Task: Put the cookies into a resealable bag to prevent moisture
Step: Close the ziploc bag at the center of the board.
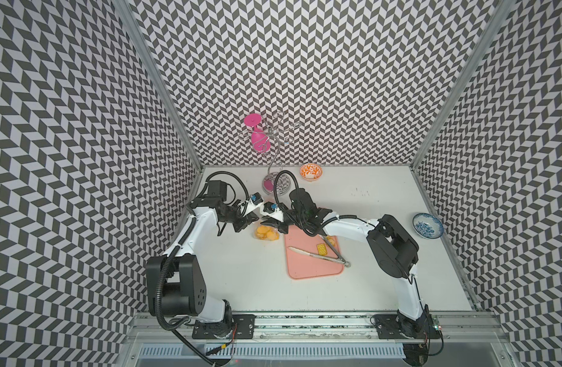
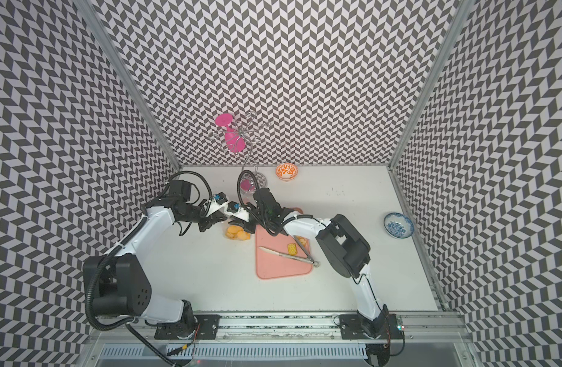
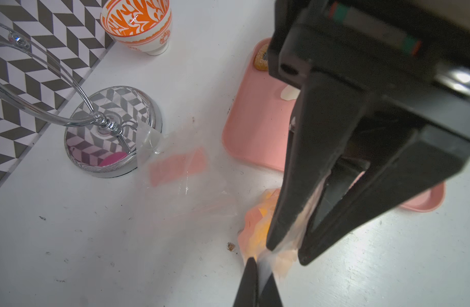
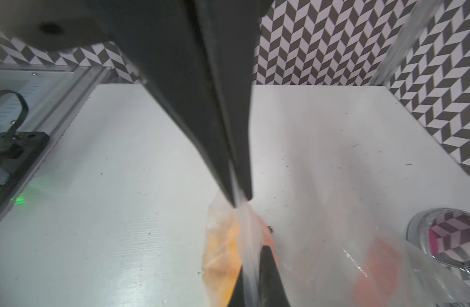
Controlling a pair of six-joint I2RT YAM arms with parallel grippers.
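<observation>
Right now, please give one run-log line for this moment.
left gripper: jaws shut on bag | right gripper: jaws shut on bag | cookies: some in bag, cracker on tray

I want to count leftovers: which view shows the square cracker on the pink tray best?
Both top views, equally: the square cracker lies uncovered on the pink tray. Neither wrist view shows it.

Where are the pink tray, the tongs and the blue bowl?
pink tray (image 1: 314,269): a top view, bare near part
tongs (image 1: 308,253): a top view, one arm
blue bowl (image 1: 428,225): a top view, inside
</observation>
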